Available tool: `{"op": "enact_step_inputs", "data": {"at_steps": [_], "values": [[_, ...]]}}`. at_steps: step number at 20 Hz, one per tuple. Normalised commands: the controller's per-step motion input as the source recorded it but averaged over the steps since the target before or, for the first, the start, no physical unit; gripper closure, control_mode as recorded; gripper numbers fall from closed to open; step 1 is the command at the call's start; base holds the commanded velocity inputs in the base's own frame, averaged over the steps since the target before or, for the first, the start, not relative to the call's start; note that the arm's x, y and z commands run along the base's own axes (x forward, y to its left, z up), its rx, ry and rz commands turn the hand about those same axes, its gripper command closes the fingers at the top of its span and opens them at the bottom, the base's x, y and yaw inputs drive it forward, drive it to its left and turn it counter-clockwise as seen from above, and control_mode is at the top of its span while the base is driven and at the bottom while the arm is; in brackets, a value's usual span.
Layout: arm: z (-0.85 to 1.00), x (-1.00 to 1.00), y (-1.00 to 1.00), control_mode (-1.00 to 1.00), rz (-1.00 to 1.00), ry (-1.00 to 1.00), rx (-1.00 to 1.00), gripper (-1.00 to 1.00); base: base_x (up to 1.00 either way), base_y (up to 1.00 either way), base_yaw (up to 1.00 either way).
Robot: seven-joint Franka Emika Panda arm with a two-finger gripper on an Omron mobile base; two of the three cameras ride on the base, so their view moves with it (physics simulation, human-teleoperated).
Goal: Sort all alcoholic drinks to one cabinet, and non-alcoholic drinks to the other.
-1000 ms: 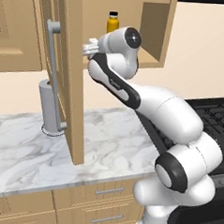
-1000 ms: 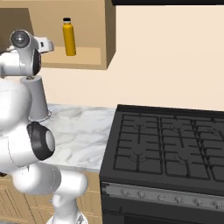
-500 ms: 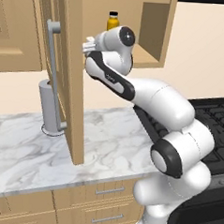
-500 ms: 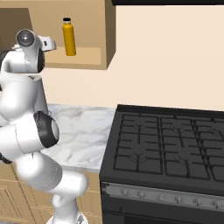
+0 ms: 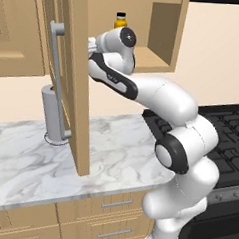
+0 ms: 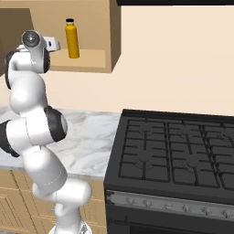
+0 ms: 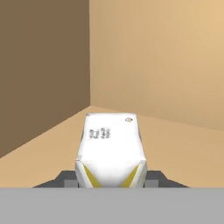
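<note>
where gripper (image 7: 110, 175) clamps white carton (image 7: 110, 151) (print unreadable)

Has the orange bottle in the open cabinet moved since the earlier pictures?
No. The orange bottle stands at the same spot on the cabinet shelf, upright.

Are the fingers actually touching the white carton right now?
Touching. In the hand view the carton sits wedged between the fingers, its lower sides flush against both, with no gap visible.
</note>
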Motion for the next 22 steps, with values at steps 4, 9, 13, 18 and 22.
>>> {"op": "enact_step_inputs", "data": {"at_steps": [4, 9, 13, 18, 22], "values": [[-0.04, 0.34, 0.14, -1.0, 0.0, 0.0, 0.0, 1.0, 0.0, 0.0, 0.0], [-0.07, 0.3, 0.12, -1.0, 0.0, 0.0, 0.0, 1.0, 0.0, 0.0, 0.0], [-0.09, 0.29, 0.08, -1.0, 0.0, 0.0, 0.0, 1.0, 0.0, 0.0, 0.0], [-0.16, 0.18, 0.05, -1.0, 0.0, 0.0, 0.0, 1.0, 0.0, 0.0, 0.0], [-0.2, 0.0, 0.01, -1.0, 0.0, 0.0, 0.0, 1.0, 0.0, 0.0, 0.0]]}}
